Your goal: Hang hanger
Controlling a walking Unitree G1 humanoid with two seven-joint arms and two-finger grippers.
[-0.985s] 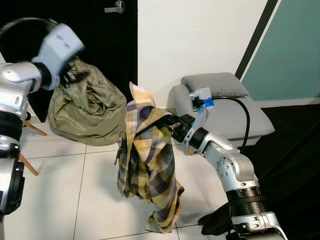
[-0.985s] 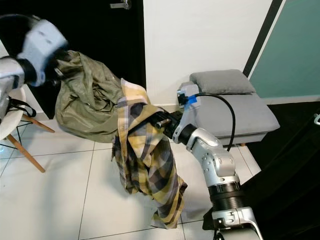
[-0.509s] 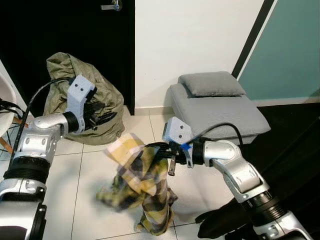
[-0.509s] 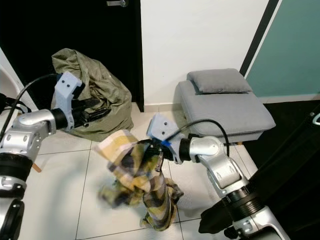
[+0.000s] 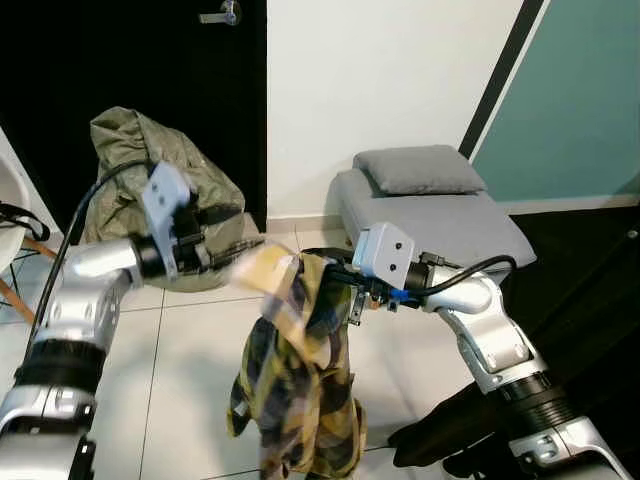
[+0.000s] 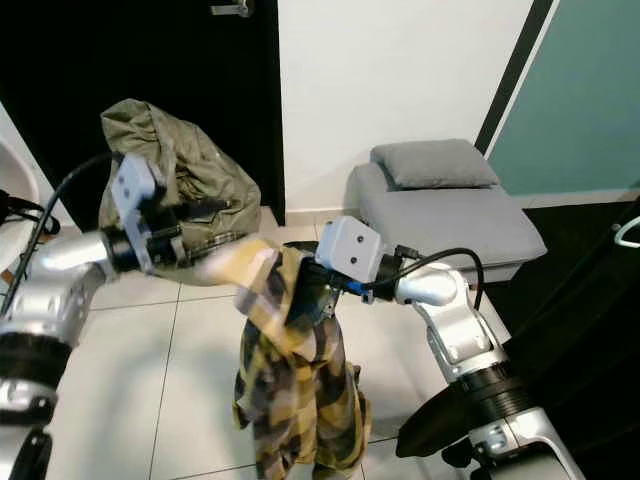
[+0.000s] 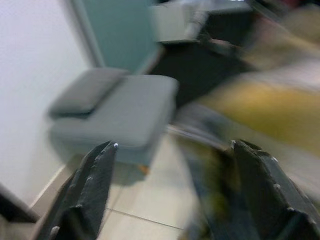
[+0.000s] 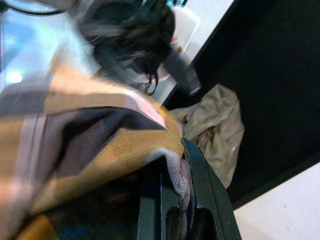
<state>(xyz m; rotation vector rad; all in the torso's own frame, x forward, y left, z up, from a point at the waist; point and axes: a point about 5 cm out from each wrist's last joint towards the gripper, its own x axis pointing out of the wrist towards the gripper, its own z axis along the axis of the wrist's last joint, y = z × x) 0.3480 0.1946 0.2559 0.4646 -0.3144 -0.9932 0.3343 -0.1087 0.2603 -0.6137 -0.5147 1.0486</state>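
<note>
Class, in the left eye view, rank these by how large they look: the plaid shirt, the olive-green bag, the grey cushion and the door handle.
1. Plaid shirt and olive-green bag: too alike to rank, and the shirt hangs nearer the camera.
2. Grey cushion.
3. Door handle.

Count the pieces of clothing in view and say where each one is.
1. The plaid shirt hangs from the right gripper; the olive heap by the dark door is a bag. More may be hidden.

Black fingers (image 8: 200,175) pinch plaid shirt (image 8: 75,145) (olive bag (image 8: 220,125) behind).
</note>
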